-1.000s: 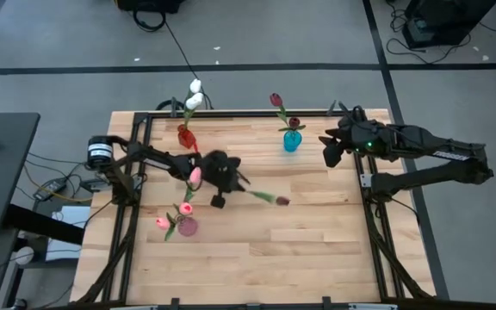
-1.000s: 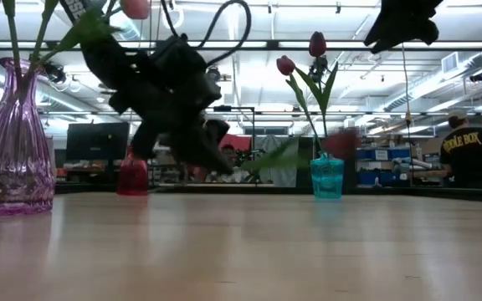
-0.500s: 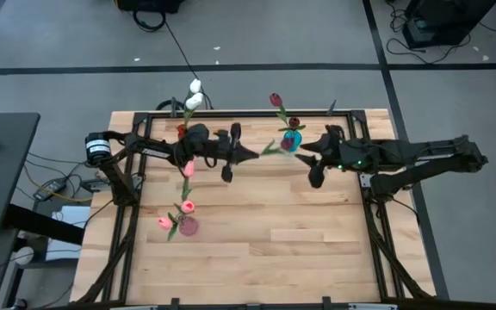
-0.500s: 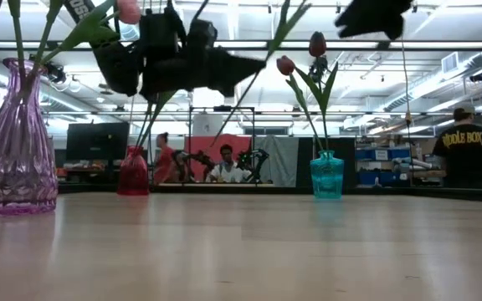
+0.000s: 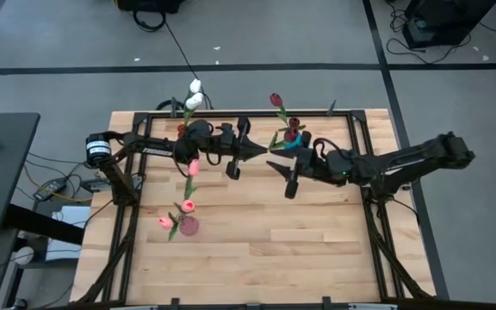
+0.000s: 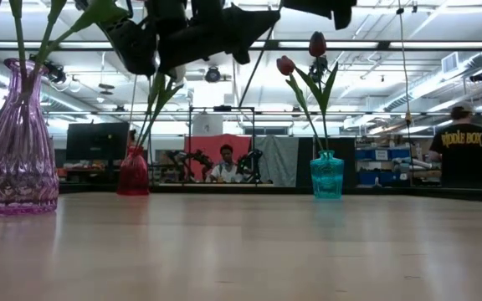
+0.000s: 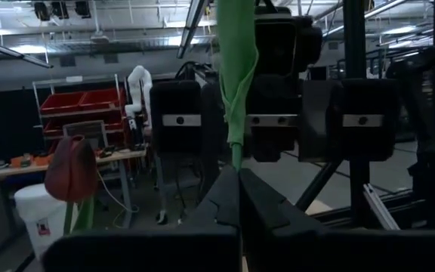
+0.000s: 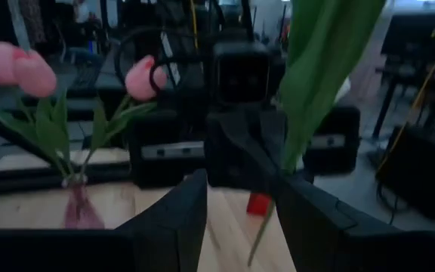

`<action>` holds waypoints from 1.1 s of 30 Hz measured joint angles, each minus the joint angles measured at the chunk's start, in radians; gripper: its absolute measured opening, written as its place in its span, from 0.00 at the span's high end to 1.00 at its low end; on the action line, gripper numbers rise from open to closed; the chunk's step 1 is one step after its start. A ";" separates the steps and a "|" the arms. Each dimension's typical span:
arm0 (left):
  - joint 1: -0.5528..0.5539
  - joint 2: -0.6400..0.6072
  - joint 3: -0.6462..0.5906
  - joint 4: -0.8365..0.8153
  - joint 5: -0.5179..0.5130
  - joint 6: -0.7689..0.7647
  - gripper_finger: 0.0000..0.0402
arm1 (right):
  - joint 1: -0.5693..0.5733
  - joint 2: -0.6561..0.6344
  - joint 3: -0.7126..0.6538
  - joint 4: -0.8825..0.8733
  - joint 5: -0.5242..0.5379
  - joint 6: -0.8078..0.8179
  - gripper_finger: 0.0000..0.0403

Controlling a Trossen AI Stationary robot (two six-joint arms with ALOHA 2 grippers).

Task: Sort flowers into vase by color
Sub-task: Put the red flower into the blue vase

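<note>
So I've got the left gripper (image 5: pixel 263 151) pinched on the flower (image 7: pixel 235 83) mid-air over the table's far side, right gripper (image 5: pixel 275 167) half open around its stem; if left lets go early, it drops

The high camera looks straight down on the whole light wooden desk (image 5: pixel 257 241). The low camera sits at desk height, looking level across it into the room. Both wrist cameras face each other closely. The high and low views share the desk middle.
</note>
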 joint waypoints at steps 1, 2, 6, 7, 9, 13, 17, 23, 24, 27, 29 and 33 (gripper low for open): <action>-0.001 0.000 0.001 0.001 0.000 0.000 1.00 | 0.000 0.008 0.000 0.024 0.000 -0.012 0.59; -0.005 0.000 0.001 0.003 -0.001 0.000 1.00 | 0.000 0.016 0.000 0.049 -0.001 -0.023 0.60; -0.014 0.000 0.002 0.002 -0.004 0.001 1.00 | -0.003 0.049 0.000 0.126 -0.006 -0.065 0.61; -0.016 0.000 0.002 0.002 -0.005 0.001 1.00 | -0.005 0.058 0.000 0.141 -0.008 -0.072 0.62; -0.019 0.000 0.002 0.001 -0.007 0.007 1.00 | -0.010 0.073 0.000 0.158 -0.008 -0.079 0.63; -0.020 0.000 0.002 -0.003 -0.006 0.007 1.00 | -0.014 0.073 0.000 0.130 -0.009 -0.038 0.69; -0.010 0.000 0.002 0.002 0.004 0.005 1.00 | 0.016 0.036 0.000 0.059 0.016 -0.005 0.71; -0.007 -0.001 0.002 0.020 0.021 0.011 1.00 | 0.050 -0.016 0.000 -0.022 0.145 0.015 0.72; -0.008 -0.001 0.002 0.023 0.030 0.011 1.00 | 0.049 -0.016 0.000 -0.016 0.147 0.009 0.72; -0.013 -0.001 0.002 0.018 0.034 0.011 1.00 | 0.043 -0.008 0.000 0.011 0.147 -0.020 0.72; -0.019 -0.001 0.002 0.019 0.038 0.011 1.00 | 0.032 0.002 0.000 0.018 0.134 -0.028 0.72; -0.027 -0.001 0.002 0.016 0.033 0.013 1.00 | 0.000 0.027 0.000 0.064 0.051 -0.030 0.71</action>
